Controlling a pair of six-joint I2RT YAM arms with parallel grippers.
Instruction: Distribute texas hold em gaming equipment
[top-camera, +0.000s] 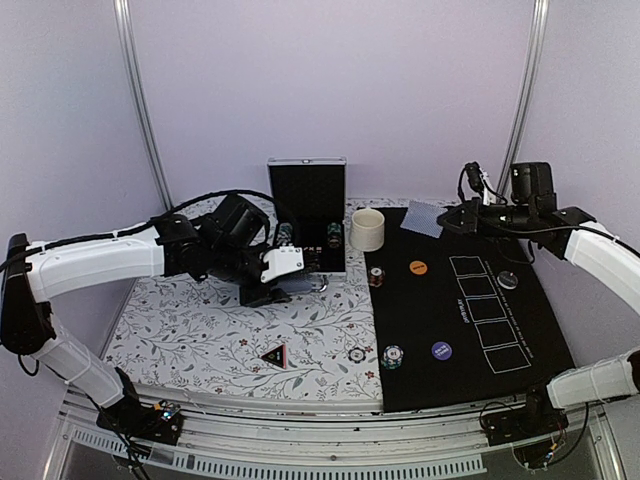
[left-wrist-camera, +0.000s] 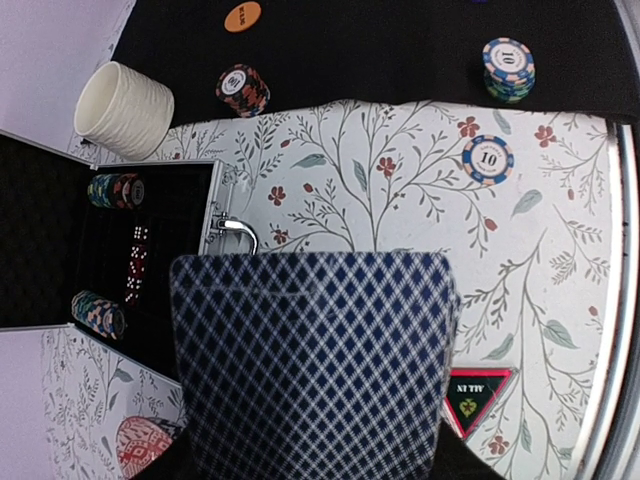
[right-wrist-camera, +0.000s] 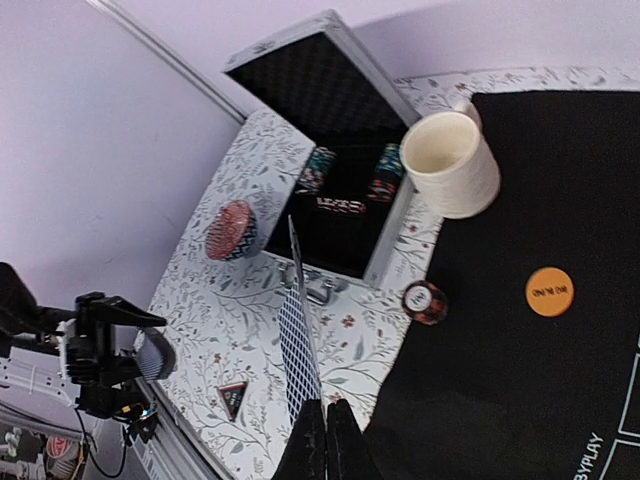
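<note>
The deck of cards (left-wrist-camera: 310, 360), its blue diamond-patterned back up, sits in the left hand (top-camera: 283, 264), which is closed around it above the flowered cloth (top-camera: 200, 320), just in front of the open case (top-camera: 308, 200). One single card (right-wrist-camera: 298, 340) stands on edge, pinched at its lower end in the right hand (right-wrist-camera: 325, 425), whose fingers are pressed tight together; from above, that card hangs over the far corner of the black mat (top-camera: 540, 320), beside the cream cup (top-camera: 367, 229).

On the mat lie the orange disc (top-camera: 418, 268) and, nearer the arms, the dark blue disc (top-camera: 441, 350). A red-and-black chip stack (top-camera: 376, 277) stands at the mat's left edge, well apart from a green-and-blue chip stack (top-camera: 392, 356) at the same edge closer to me. A lone chip (top-camera: 356, 354) lies flat on the cloth just beside that second stack, and the triangle marker (top-camera: 273, 354) lies further left on the cloth. A pale disc (top-camera: 509, 281) rests on the mat next to a column of five white outlined boxes (top-camera: 490, 310).

Inside the case two more chip stacks lie on their sides, with red dice (left-wrist-camera: 135, 265) between them. The pink ribbed dish (right-wrist-camera: 232, 230) sits on the cloth left of the case. All of it rests on the bench, the cloth on its left half and the mat on its right.
</note>
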